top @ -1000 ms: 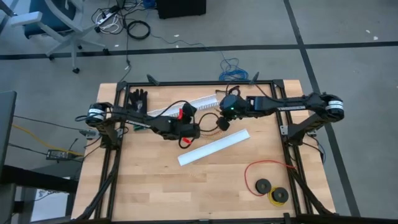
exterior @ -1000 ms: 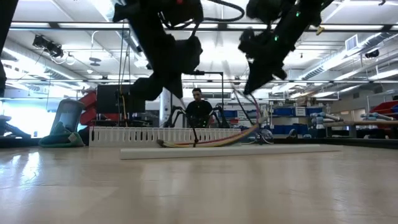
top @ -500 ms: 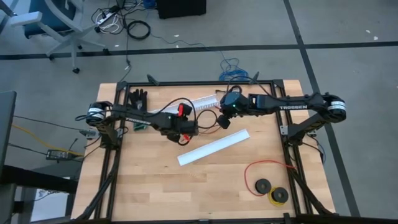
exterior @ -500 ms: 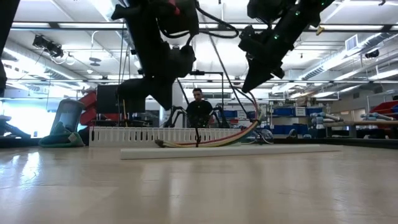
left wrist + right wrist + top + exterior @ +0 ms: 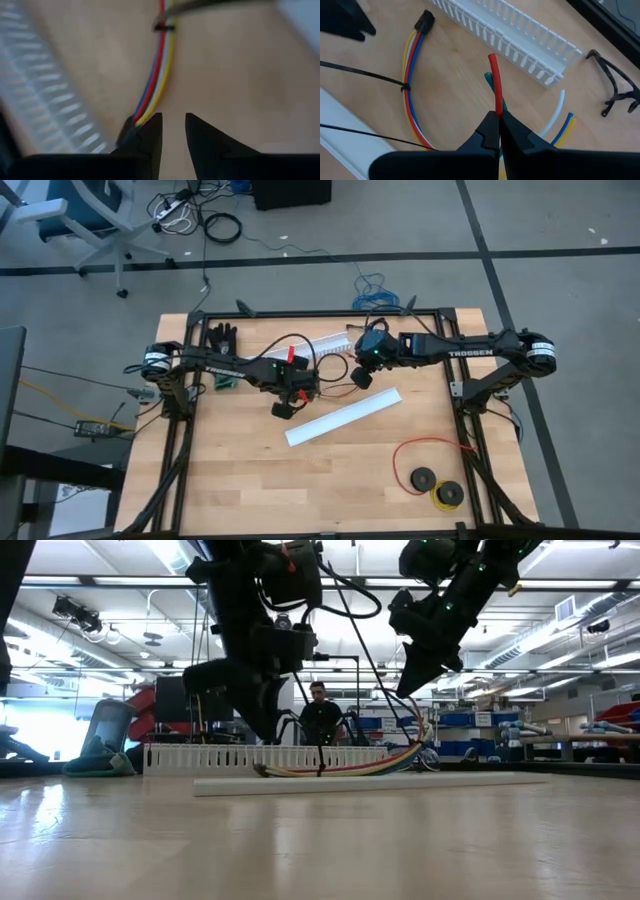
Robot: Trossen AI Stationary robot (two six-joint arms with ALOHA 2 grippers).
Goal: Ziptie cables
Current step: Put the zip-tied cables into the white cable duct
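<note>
A: Where do the cables (image 5: 412, 107) lie?

B: Curved on the table's far middle, just near of the slotted white channel (image 5: 510, 42), a black tie (image 5: 406, 88) already cinched round them. The dark plug (image 5: 424, 20) ends the bundle.

A: And the arms?

B: The left gripper (image 5: 172, 131), fingers a narrow gap apart and holding nothing, sits just beside the plug. The right gripper (image 5: 498, 129) is pinched closed on a red wire end (image 5: 494, 82), above the table to the right of the bundle.

A: How to do this step well?

B: Likely by lowering the open left gripper to the bundle's plug end and closing on it, while the right keeps the bundle taut.

A: What crowds the work?

B: A flat white strip (image 5: 344, 416) lies just near of the bundle. Black gloves (image 5: 221, 338) sit at the far left; a red wire loop (image 5: 430, 455) and dark spools (image 5: 436, 486) lie well apart, near right.
</note>
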